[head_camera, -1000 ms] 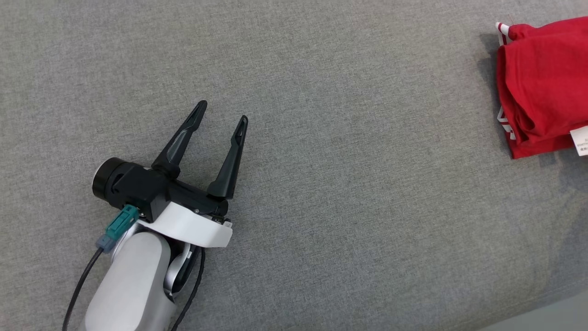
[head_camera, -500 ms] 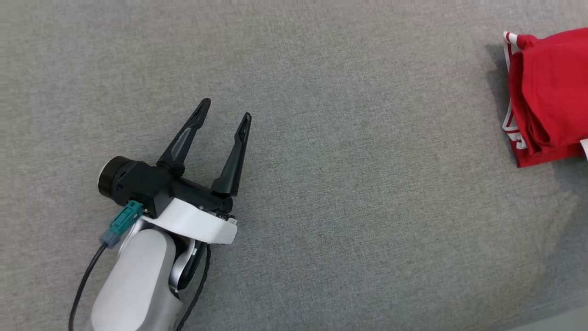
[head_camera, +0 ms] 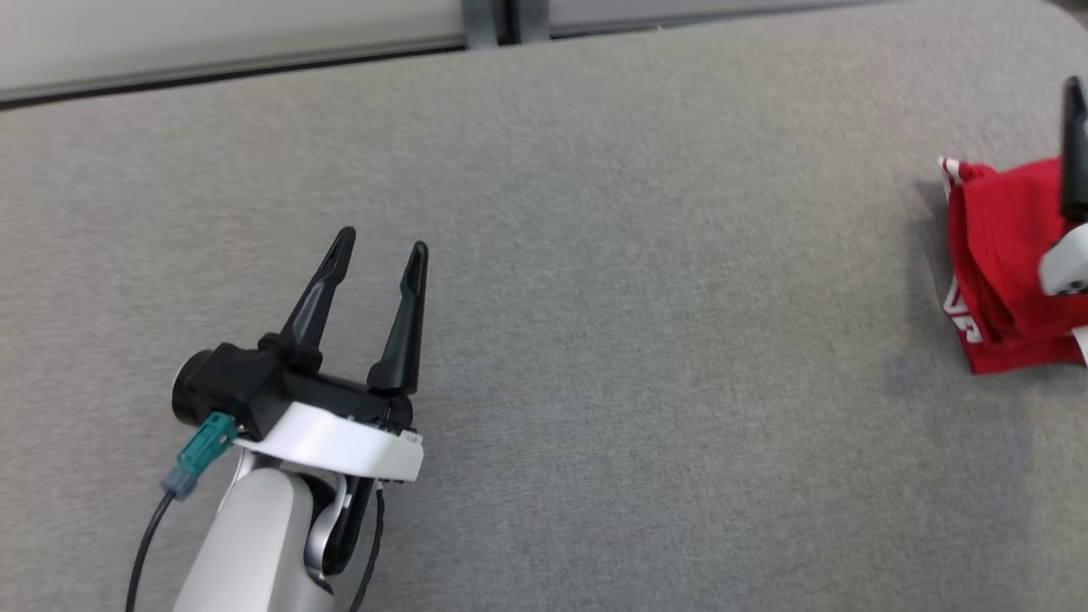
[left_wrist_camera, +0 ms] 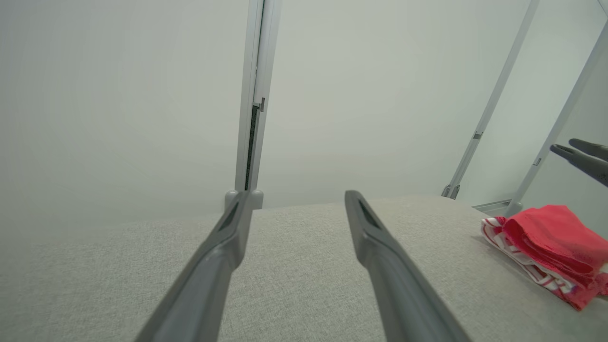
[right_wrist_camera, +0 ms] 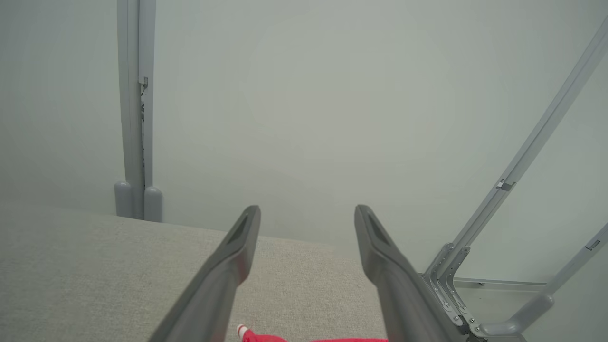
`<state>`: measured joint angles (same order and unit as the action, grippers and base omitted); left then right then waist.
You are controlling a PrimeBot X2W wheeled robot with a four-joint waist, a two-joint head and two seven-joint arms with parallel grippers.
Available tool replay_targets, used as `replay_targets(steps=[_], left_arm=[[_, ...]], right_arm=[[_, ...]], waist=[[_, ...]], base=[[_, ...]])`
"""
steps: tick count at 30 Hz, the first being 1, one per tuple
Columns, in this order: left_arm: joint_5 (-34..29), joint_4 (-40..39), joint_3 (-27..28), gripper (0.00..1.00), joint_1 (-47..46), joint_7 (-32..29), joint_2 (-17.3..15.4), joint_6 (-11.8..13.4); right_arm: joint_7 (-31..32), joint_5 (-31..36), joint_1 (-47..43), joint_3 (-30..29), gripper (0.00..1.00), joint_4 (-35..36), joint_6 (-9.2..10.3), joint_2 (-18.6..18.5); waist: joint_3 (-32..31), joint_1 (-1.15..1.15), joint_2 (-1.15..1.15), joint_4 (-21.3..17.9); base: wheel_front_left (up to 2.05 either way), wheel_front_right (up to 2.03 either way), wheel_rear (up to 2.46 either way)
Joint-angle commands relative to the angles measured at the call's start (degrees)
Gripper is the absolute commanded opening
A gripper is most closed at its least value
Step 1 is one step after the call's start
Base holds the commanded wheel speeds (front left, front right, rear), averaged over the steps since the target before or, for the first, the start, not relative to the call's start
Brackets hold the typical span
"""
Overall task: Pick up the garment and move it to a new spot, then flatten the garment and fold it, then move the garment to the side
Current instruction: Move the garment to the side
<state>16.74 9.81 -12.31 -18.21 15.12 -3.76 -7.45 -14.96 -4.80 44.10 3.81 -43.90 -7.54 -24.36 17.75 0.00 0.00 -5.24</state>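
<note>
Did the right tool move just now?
Yes. In the head view, the right tool has come in from the right, over the red shirt, which lay uncovered before.

Right wrist view: folded red fabric garment [right_wrist_camera: 313, 340] with striped trim reduced to a sliver at the bottom edge, low between the fingers of the right gripper [right_wrist_camera: 308, 211]. Head view: garment [head_camera: 994, 255] cut off by the right edge, part of it covered by that gripper's one visible dark finger [head_camera: 1075, 144] and a pale bit of wrist [head_camera: 1064, 265]; second finger out of frame. White print [head_camera: 959, 304] on the fold's side toward the left gripper [head_camera: 380, 246] too broken to read, white tag [head_camera: 1081, 344] sliced by the edge.
</note>
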Motion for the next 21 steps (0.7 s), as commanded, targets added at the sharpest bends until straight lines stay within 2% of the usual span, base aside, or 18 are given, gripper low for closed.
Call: replay_targets(steps=[1,3,5,8,11,12,15,16,21], left_arm=[[0.05,-0.13,0.93,1.0,1.21,-0.01,0.07,-0.07],[-0.07,-0.09,2.0,1.0,2.21,-0.01,0.14,-0.07],[-0.23,0.14,3.06,1.0,3.43,-0.01,0.36,-0.07],[-0.28,0.33,4.73,1.0,5.01,-0.01,0.56,-0.07],[-1.34,0.39,5.94,1.0,7.21,-0.01,0.68,-0.07],[-1.34,0.39,5.94,1.0,7.21,-0.01,0.68,-0.07],[-2.8,-0.01,7.23,1.0,9.46,-0.01,0.74,-0.07],[-2.8,-0.01,7.23,1.0,9.46,-0.01,0.74,-0.07],[-1.88,1.08,7.57,1.0,11.73,-0.01,0.73,-0.07]], right_arm=[[-0.27,-2.1,-2.3,0.64,1.0,3.26,0.12,0.85],[-0.27,-6.97,-5.03,0.86,1.0,7.7,0.11,2.92],[-0.28,-9.94,-8.12,1.37,1.0,11.96,0.12,3.5],[-0.28,-11.79,-12.8,2.61,1.0,17.06,0.11,4.84],[-0.22,-14.02,-18.85,2.5,1.0,21.2,0.11,7.77],[-0.22,-14.02,-18.85,2.5,1.0,21.2,0.11,7.77],[-0.22,-14.14,-24.29,1.56,1.0,24.72,0.07,11.82],[-0.22,-14.14,-24.29,1.56,1.0,24.72,0.07,11.82],[-0.22,-11.44,-31.0,1.27,1.0,27.94,0.07,16.75]], waist=[[-3.78,0.0,0.0,3.01],[-5.38,0.0,0.0,4.03],[-6.83,0.0,0.0,5.09],[-8.3,0.0,0.0,6.51],[-9.89,0.0,0.0,8.16],[-9.89,0.0,0.0,8.16],[-10.89,0.0,0.0,9.32],[-10.89,0.0,0.0,9.32],[-11.73,0.0,0.0,10.19]], base=[[0.0,0.0,0.0],[0.0,0.0,0.0],[0.0,0.0,0.0],[0.0,0.0,0.0],[0.0,0.0,0.0],[0.0,0.0,0.0],[0.0,0.0,0.0],[0.0,0.0,0.0],[0.0,0.0,0.0]])
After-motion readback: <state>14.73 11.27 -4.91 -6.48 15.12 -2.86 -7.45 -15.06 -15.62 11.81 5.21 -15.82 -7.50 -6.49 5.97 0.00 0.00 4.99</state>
